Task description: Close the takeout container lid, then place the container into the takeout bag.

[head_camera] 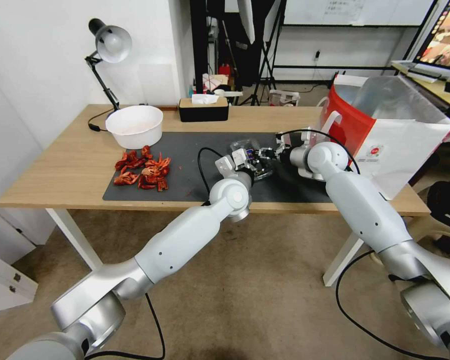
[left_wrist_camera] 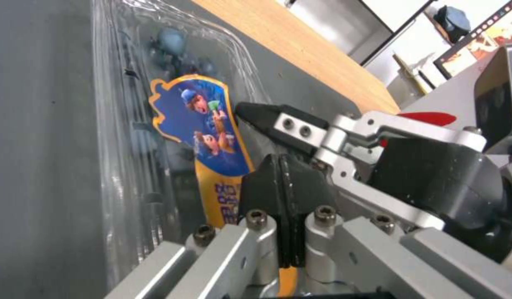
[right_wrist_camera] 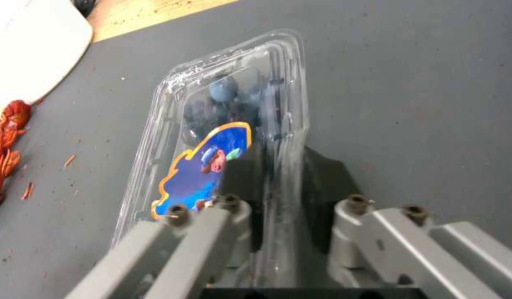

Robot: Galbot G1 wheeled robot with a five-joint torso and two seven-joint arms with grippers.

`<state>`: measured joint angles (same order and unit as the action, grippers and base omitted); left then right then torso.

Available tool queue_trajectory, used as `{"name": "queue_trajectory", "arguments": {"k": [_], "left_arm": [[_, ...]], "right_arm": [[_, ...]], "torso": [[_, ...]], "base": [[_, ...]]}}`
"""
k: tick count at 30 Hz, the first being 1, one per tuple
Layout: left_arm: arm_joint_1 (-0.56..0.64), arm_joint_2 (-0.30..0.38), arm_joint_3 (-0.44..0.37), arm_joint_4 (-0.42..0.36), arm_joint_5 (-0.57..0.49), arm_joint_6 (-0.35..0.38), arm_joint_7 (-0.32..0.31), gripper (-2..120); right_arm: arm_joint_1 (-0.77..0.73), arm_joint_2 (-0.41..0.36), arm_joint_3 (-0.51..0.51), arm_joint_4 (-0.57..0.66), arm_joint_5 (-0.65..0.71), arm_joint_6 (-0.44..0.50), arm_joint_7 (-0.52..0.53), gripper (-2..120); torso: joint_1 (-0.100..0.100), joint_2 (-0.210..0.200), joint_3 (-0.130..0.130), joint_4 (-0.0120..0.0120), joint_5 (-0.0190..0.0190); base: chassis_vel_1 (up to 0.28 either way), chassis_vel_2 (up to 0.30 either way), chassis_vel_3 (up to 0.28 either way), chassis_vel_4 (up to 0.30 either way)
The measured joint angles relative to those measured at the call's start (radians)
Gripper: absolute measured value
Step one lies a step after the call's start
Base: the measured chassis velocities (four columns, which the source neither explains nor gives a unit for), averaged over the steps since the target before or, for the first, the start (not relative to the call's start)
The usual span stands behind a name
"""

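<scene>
Desk (head_camera: 60,170) carries a dark mat (head_camera: 185,175). Bag (head_camera: 395,145) stands open at the desk's right end, foil lining showing, red side toward the arms. White bowl (head_camera: 135,126) sits at the mat's far left corner, with red crayfish shells (head_camera: 144,172) just in front of it on the mat. Lamp (head_camera: 107,45) and tissue box (head_camera: 203,109) along the back edge.

Container (right_wrist_camera: 222,137) lies on the mat near its middle, well left of the bag, lid (right_wrist_camera: 267,83) down over the tray; blue-and-orange label and dark berries visible through the plastic. Can't tell if it's snapped fully.

Right pincer (right_wrist_camera: 280,195) grips the container's edge: one black pad on the label side, the other outside the rim, plastic between them, narrow gap.

Left pincer (left_wrist_camera: 286,199) sits at the container's near end, pads pressed flat together with no gap, tips over the label; can't tell whether they pinch any plastic. Right pincer's black fingers (left_wrist_camera: 267,118) are just beside it in the left wrist view.
</scene>
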<state>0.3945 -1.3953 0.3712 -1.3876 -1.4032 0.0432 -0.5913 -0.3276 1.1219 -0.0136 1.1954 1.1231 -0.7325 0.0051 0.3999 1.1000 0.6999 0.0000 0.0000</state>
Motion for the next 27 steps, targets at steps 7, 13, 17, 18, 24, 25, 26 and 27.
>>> {"name": "queue_trajectory", "arguments": {"k": [7, 13, 17, 18, 24, 25, 26, 27], "left_arm": [[0.0, 0.001, -0.001, 0.0, 0.002, -0.003, 0.001, 0], [0.0, 0.004, -0.004, 0.0, 0.004, -0.007, 0.008, 0], [0.0, 0.009, -0.014, -0.008, 0.006, -0.017, 0.021, 0], [0.0, 0.009, -0.014, -0.008, 0.006, -0.017, 0.021, 0], [-0.001, 0.041, -0.039, -0.046, 0.019, -0.02, 0.027, 0], [-0.001, 0.052, -0.046, -0.059, 0.024, -0.02, 0.027, 0], [0.001, 0.063, -0.052, -0.071, 0.029, -0.02, 0.028, 0], [0.001, 0.063, -0.052, -0.071, 0.029, -0.02, 0.028, 0]], "right_arm": [[-0.007, -0.001, 0.005, 0.004, 0.005, 0.001, 0.008, 0], [-0.009, 0.0, 0.007, 0.004, 0.008, 0.001, 0.013, 0], [-0.009, 0.0, 0.011, 0.004, 0.011, 0.001, 0.018, 0], [-0.009, 0.0, 0.011, 0.004, 0.011, 0.001, 0.018, 0], [-0.01, -0.006, 0.02, 0.004, 0.022, 0.001, 0.029, 0], [-0.011, -0.006, 0.022, 0.004, 0.024, 0.001, 0.031, 0], [-0.012, -0.006, 0.024, 0.005, 0.026, 0.001, 0.032, 0], [-0.012, -0.006, 0.024, 0.005, 0.026, 0.001, 0.032, 0]], "torso": [[0.0, 0.0, 0.0, 0.0001, 0.0], [0.0, 0.0, 0.0, 0.0001, -0.0001], [0.0, 0.0, 0.0, 0.0, -0.0001], [0.0, 0.0, 0.0, 0.0, -0.0001], [0.0, 0.0, 0.0, -0.0001, -0.0001], [0.0, 0.0, 0.0, -0.0001, -0.0002], [0.0, 0.0, 0.0, -0.0001, -0.0001], [0.0, 0.0, 0.0, -0.0001, -0.0001]], "base": [[0.0, 0.0, 0.0, 0.0], [0.0, 0.0, 0.0, 0.0], [0.0, 0.0, 0.0, 0.0], [0.0, 0.0, 0.0, 0.0], [0.0, 0.0, 0.0, 0.0], [0.0, 0.0, 0.0, 0.0], [0.0, 0.0, 0.0, 0.0], [0.0, 0.0, 0.0, 0.0]]}}
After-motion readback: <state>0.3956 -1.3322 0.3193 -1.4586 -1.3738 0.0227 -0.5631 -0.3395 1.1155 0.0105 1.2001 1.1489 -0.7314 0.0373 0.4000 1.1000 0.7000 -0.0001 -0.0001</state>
